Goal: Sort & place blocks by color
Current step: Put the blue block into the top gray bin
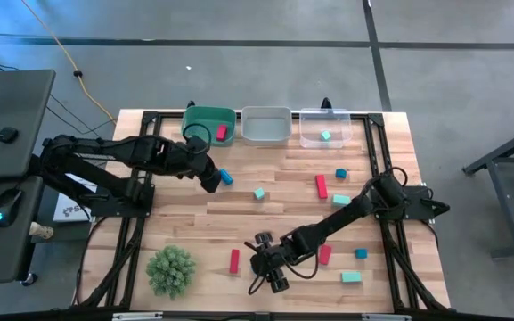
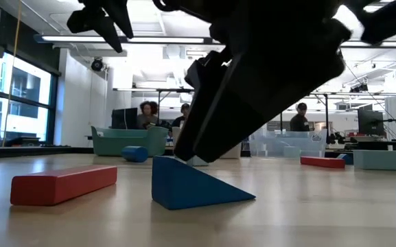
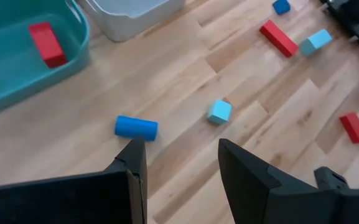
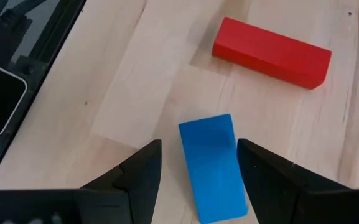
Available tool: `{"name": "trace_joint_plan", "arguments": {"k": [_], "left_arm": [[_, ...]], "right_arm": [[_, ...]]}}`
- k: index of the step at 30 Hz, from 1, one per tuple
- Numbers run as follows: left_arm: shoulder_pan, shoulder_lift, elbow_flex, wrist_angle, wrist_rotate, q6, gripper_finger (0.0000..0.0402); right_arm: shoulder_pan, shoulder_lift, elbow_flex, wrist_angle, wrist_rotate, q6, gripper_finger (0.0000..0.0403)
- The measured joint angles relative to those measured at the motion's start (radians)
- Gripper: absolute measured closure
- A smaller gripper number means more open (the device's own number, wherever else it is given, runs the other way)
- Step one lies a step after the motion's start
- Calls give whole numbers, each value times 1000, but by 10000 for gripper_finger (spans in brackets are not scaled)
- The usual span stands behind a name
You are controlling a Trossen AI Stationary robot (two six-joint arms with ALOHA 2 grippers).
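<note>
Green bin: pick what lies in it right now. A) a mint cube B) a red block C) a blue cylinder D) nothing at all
B: the high view shows a red block lying inside the green bin, and the left wrist view shows the same red block alone in it; the blue cylinder lies on the table outside the bin.
</note>
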Motion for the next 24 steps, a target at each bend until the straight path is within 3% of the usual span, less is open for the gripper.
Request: {"name": "trace_joint_plan", "arguments": {"k": [16, 24], "left_arm": [[161, 20, 0, -1, 30, 166, 284], [241, 71, 0, 1, 88, 273, 284]], "right_arm": [[-26, 54, 0, 8, -41, 7, 209], [-42, 55, 3, 6, -27, 48, 297]]}}
